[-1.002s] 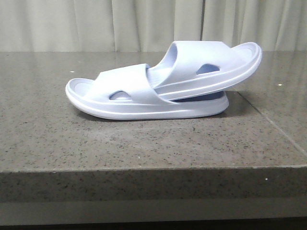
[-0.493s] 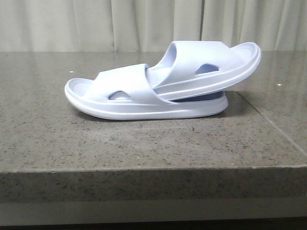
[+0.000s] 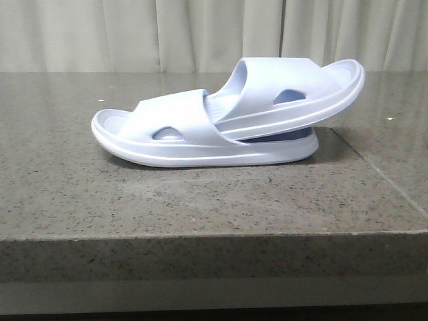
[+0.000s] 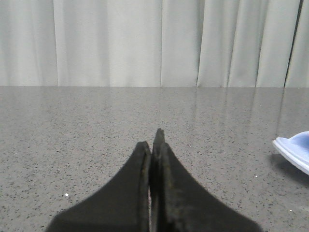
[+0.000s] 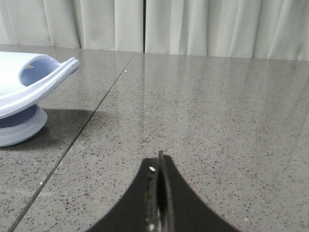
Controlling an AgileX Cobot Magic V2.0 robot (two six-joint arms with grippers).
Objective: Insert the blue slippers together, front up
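Observation:
Two blue slippers lie nested at the middle of the stone table. The lower slipper [image 3: 174,137] rests flat on its sole, toe to the left. The upper slipper [image 3: 294,93] is pushed under the lower one's strap and tilts up to the right. The lower slipper's toe [image 4: 295,149] shows at the edge of the left wrist view. The upper slipper's end [image 5: 34,82] and the lower one's heel [image 5: 21,128] show in the right wrist view. My left gripper [image 4: 153,140] and right gripper [image 5: 159,162] are both shut, hold nothing, and hang apart from the slippers. Neither arm appears in the front view.
The speckled grey stone table [image 3: 200,200] has a front edge [image 3: 214,234] near the camera. A seam [image 3: 374,167] runs through the stone right of the slippers. Pale curtains [image 3: 200,33] hang behind the table.

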